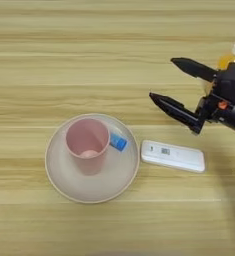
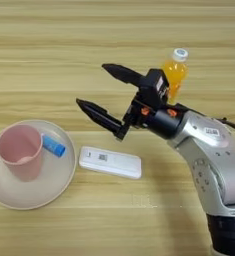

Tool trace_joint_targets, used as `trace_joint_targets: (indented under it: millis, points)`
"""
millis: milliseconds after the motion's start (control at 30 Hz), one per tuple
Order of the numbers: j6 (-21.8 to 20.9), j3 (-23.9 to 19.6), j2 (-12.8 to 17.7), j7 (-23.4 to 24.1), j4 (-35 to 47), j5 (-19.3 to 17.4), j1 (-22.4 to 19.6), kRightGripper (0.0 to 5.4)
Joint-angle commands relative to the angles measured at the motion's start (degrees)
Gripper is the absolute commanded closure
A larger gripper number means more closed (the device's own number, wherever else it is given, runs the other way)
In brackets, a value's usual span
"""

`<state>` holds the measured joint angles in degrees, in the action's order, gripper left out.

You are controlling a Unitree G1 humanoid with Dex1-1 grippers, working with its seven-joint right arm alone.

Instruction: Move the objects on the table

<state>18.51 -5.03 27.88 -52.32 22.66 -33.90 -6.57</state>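
Right eye view shows five loose things on the counter (image 2: 49,40), one of each; the plate serves as landmark.

One round beige plate (image 1: 64,185) lies at the left. It looks stiff and light, shallow-rimmed, so its raised edge is the likely place to pinch it.

One pink cup (image 1: 87,145) stands upright on the plate's left half. It is probably thin, light plastic that tips easily; gripping across the rim or wall would suit.

One small blue tube (image 1: 118,142) lies on the plate, touching the cup's right side. Tiny and round, it may roll or slip and is awkward to reach beside the cup.

One flat white device (image 2: 110,162) with a barcode lies just right of the plate. It is rigid and low, best taken across its narrow width.

One gripper (image 2: 95,86) hovers up and right of the plate, fingers spread wide and holding nothing.

One orange juice bottle (image 2: 175,74) stands furthest right of the plate, behind the gripper. Filled, it is likely the heaviest; its smooth body wants a grip at mid-height.
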Motion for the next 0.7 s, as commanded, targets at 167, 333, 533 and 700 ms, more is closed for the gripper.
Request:
trace_joint_targets:
  millis: [167,333,533,700]
  points:
    - [-2.2,1.1,5.5,-7.4,1.7,1.2,1.8,0.03]
    - [-3.7,3.6,7.5,-12.4,0.5,3.8,1.9,0.03]
    - [-8.9,9.5,5.5,-12.7,-3.1,11.5,-0.2,0.03]
    - [-10.7,12.9,3.6,-11.6,-4.7,15.3,-0.4,0.03]
